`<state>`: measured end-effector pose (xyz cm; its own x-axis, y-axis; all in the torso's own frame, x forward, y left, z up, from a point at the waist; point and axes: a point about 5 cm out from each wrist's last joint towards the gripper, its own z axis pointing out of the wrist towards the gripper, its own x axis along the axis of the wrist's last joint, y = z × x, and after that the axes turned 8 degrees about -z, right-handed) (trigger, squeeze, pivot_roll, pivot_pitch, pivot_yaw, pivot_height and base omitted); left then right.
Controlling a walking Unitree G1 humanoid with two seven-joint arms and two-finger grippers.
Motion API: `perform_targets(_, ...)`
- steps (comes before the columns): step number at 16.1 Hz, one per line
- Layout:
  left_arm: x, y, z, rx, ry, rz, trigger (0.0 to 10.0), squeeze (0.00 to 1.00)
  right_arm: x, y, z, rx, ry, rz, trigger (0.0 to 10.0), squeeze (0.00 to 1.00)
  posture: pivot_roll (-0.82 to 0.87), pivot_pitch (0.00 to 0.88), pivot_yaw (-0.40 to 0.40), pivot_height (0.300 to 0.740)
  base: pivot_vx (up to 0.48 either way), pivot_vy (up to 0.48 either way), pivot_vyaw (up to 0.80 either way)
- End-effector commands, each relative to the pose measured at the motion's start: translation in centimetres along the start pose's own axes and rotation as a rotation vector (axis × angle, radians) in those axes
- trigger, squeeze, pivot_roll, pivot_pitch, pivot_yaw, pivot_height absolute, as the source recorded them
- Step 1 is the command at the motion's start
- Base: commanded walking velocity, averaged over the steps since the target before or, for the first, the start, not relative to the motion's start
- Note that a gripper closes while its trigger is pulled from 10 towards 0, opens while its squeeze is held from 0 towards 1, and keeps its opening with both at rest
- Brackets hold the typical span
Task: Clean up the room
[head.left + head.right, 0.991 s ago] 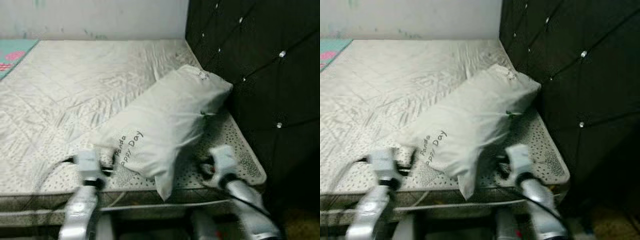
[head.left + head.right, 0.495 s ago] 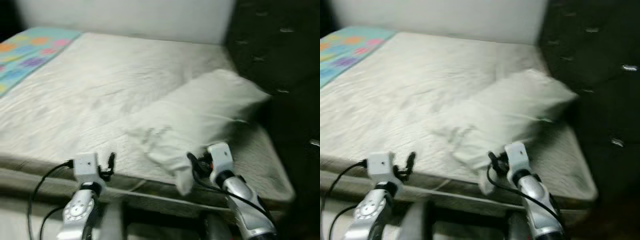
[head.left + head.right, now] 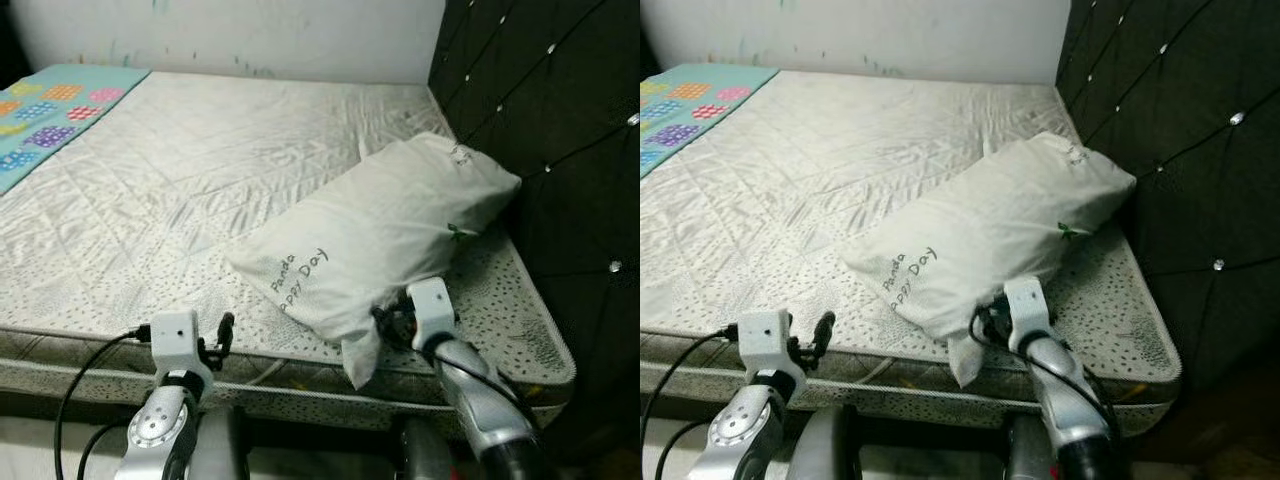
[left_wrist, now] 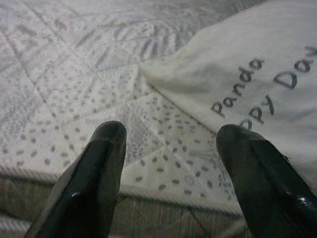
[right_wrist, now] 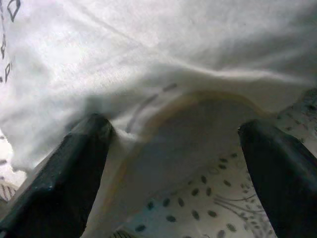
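The pillow (image 3: 380, 235) lies askew on the bed (image 3: 150, 200) near the headboard (image 3: 560, 150), apparently unstraightened, with the right hand (image 5: 163, 163) spread wide at its corner and the left hand (image 4: 171, 168) open, empty, nearby.

You get dim, even indoor light, sharp head views with grain, a soft shadow under the pillow (image 3: 375, 235), a near-black headboard (image 3: 560, 150) with small glints, and blurred wrist-view fingers (image 4: 94, 178).
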<state>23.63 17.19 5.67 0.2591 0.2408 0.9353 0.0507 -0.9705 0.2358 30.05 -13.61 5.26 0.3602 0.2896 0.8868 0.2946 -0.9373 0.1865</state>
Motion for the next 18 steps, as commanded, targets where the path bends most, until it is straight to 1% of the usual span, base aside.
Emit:
perform_targets(1, 0.2, 0.2, 0.0, -0.031, -0.018, 0.004, 10.0, 0.00, 0.1, -0.7, 0.0, 0.020, -0.024, 0.021, 10.0, 0.00, -0.09, 0.000, -0.016, 0.570, 0.000, 0.000, 0.00)
perform_targets(2, 0.2, 0.3, 0.0, -0.041, -0.027, 0.006, 10.0, 0.00, 0.2, -1.0, 0.0, 0.033, -0.023, 0.021, 10.0, 0.00, -0.09, 0.000, -0.016, 0.570, 0.000, 0.000, 0.00)
perform_targets(3, 0.2, 0.5, -0.2, -0.078, -0.048, 0.000, 10.0, 0.00, -0.1, -1.9, -0.2, 0.074, -0.047, 0.032, 10.0, 0.00, -0.09, 0.000, -0.009, 0.570, 0.000, 0.000, 0.00)
perform_targets(4, 0.3, 0.6, -0.2, -0.091, -0.056, 0.010, 10.0, 0.00, -0.3, -2.2, -0.3, 0.092, -0.061, 0.040, 10.0, 0.00, -0.09, 0.000, -0.009, 0.570, 0.000, 0.000, 0.00)
perform_targets(6, 0.4, 1.0, -0.5, -0.176, -0.077, 0.034, 10.0, 0.00, -0.8, -2.7, -0.5, 0.141, -0.095, 0.048, 10.0, 0.00, -0.09, 0.000, -0.005, 0.570, 0.000, 0.000, 0.00)
perform_targets(7, 0.7, 1.5, -0.7, -0.264, -0.089, 0.046, 10.0, 0.00, -1.0, -2.5, -0.7, 0.157, -0.114, 0.054, 10.0, 0.00, -0.09, 0.000, -0.003, 0.570, 0.000, 0.000, 0.00)
perform_targets(8, 0.8, 1.6, -0.9, -0.285, -0.093, 0.073, 10.0, 0.00, -1.0, -2.1, -0.7, 0.150, -0.125, 0.070, 10.0, 0.00, -0.09, 0.000, -0.002, 0.570, 0.000, 0.000, 0.00)
perform_targets(10, 0.9, 1.6, -0.9, -0.292, -0.093, 0.096, 10.0, 0.00, -0.8, -1.5, -0.8, 0.141, -0.137, 0.110, 10.0, 0.00, -0.08, 0.000, 0.000, 0.570, 0.000, 0.000, 0.00)
perform_targets(11, 1.0, 1.7, -0.7, -0.290, -0.091, 0.094, 10.0, 0.00, -0.5, -1.2, -0.8, 0.130, -0.137, 0.148, 10.0, 0.00, -0.09, 0.000, 0.004, 0.570, 0.000, 0.000, 0.00)
perform_targets(13, 1.1, 2.1, -0.6, -0.307, -0.092, 0.088, 10.0, 0.00, 0.5, -1.5, -1.0, 0.133, -0.128, 0.238, 10.0, 0.00, -0.09, 0.000, 0.006, 0.570, 0.000, 0.000, 0.00)
perform_targets(15, 1.1, 2.5, -0.7, -0.349, -0.108, 0.080, 10.0, 0.00, 1.0, -2.3, -1.3, 0.180, -0.128, 0.298, 10.0, 0.00, -0.09, 0.000, 0.010, 0.570, 0.000, 0.000, 0.00)
perform_targets(17, 1.1, 2.5, -0.7, -0.358, -0.109, 0.085, 10.0, 0.00, 0.6, -2.1, -1.3, 0.178, -0.146, 0.335, 10.0, 0.00, -0.09, 0.000, 0.009, 0.570, 0.000, 0.000, 0.00)
perform_targets(18, 1.2, 2.5, -0.6, -0.355, -0.108, 0.086, 10.0, 0.00, 0.7, -2.1, -1.4, 0.184, -0.149, 0.380, 10.0, 0.00, -0.08, 0.000, 0.009, 0.570, 0.000, 0.000, 0.00)
